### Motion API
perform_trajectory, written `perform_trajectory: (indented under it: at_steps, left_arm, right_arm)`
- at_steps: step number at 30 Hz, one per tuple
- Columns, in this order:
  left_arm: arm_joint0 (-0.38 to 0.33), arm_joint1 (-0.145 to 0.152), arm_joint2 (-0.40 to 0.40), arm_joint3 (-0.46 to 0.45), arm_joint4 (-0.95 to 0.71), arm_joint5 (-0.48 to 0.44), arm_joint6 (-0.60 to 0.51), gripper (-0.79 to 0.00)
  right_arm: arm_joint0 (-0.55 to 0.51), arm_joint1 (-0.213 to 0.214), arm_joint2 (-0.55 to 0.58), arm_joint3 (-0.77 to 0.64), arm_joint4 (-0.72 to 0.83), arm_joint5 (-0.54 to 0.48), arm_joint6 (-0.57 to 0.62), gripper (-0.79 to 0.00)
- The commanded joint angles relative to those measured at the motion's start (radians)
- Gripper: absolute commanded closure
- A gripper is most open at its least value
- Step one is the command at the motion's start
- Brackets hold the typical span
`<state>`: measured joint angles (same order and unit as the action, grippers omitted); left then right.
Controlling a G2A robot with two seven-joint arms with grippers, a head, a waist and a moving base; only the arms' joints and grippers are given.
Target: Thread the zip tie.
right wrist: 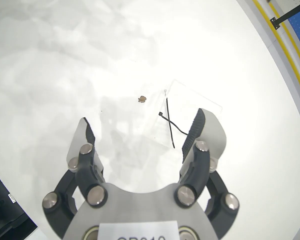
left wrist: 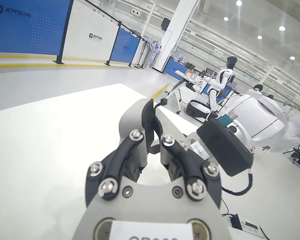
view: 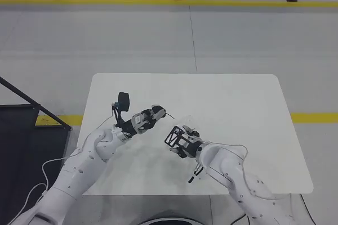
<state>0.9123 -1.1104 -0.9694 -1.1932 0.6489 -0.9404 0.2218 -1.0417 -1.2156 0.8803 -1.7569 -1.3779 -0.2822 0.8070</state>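
Note:
My left gripper [left wrist: 152, 112] is shut on a black zip tie [left wrist: 158, 104], whose head end sticks out past the fingertips. From above, this gripper [view: 156, 112] sits over the middle of the white table [view: 242, 107], with the tie's thin end [view: 166, 114] pointing right. My right gripper [view: 176, 137] hovers just beside it, a little nearer the front edge. Its fingers stand open with nothing between them [right wrist: 142, 121]. Below it two more black zip ties [right wrist: 170, 125] lie crossed on a clear plastic sheet [right wrist: 197, 98], close to one fingertip [right wrist: 193, 128].
A small brown scrap [right wrist: 141, 99] lies on the table near the clear sheet. A yellow floor line [view: 321, 117] runs beside the table. A black barrier frame [view: 17, 93] stands off the table's left side.

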Motion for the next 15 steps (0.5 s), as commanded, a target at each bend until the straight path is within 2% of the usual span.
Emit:
perform_trajectory:
  at_steps: [1,10,15]
  left_arm:
    - [0.0,0.0,0.0,0.0,0.0,0.0,0.0,0.0]
    - [0.0,0.0,0.0,0.0,0.0,0.0,0.0,0.0]
    - [0.0,0.0,0.0,0.0,0.0,0.0,0.0,0.0]
  right_arm:
    - [0.005,-0.002,0.001,0.006,-0.001,0.01,0.027,-0.502]
    - [0.032,-0.013,0.006,0.028,0.018,0.009,0.089,-0.397]
    - [0.035,-0.016,0.009,0.028,0.015,0.008,0.098,-0.391]
